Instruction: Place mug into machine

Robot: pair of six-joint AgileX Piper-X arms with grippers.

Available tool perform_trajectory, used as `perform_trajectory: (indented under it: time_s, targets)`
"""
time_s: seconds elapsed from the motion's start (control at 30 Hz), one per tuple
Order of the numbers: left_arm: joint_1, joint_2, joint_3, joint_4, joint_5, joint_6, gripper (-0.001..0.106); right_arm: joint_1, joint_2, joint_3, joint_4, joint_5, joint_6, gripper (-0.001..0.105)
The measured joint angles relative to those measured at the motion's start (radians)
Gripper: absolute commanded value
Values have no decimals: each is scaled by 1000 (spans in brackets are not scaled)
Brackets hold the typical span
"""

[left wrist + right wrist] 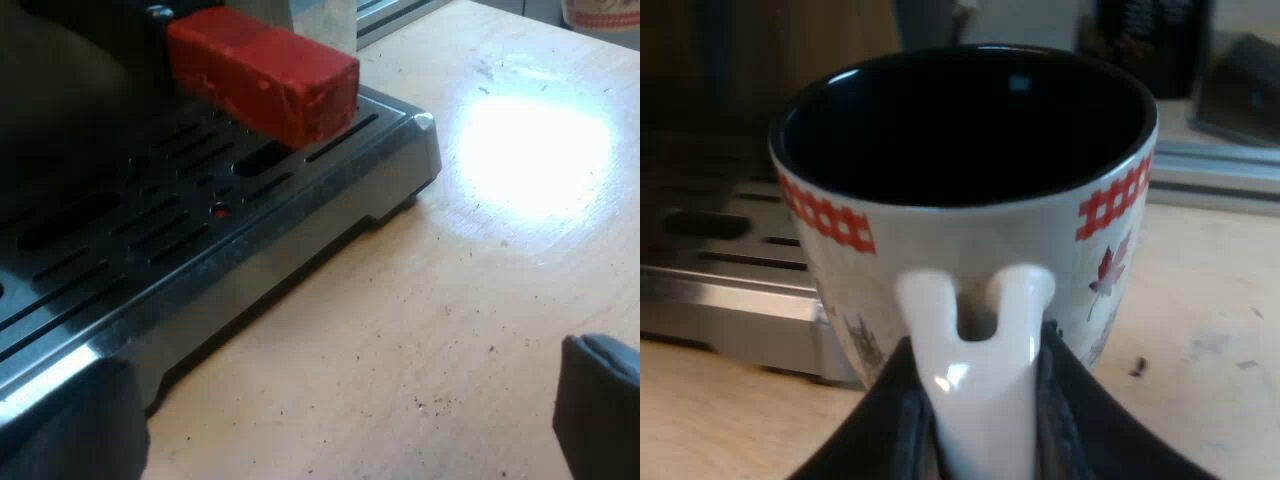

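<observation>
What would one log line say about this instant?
right pincer: shut on white red-checked ceramic mug by its handle | mug: beside slotted steel drip tray, not on it | left pincer: open, empty

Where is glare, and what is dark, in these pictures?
Left wrist view: white glare on the pale wooden table beside the slotted metal drip tray; the tray darkens under the red block-shaped handle end. Right wrist view: the white mug with a red checked band is almost black inside; a glint on its handle, gripped by the right tool.
</observation>
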Motion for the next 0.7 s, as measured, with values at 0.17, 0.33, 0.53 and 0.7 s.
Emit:
perform_trajectory:
  time_s: [0.17,0.33,0.53,0.7]
  targets:
    - [0,0,0,-6,-7,0,84,41,-36,0,6,-64,0,0]
    - [0,0,0,-6,-7,0,84,204,-36,0,-5,-27,0,0]
    - [0,0,0,-6,-7,0,84,429,17,0,-56,124,45,0]
    - [0,0,0,-6,-30,0,84,530,72,33,-157,192,61,0]
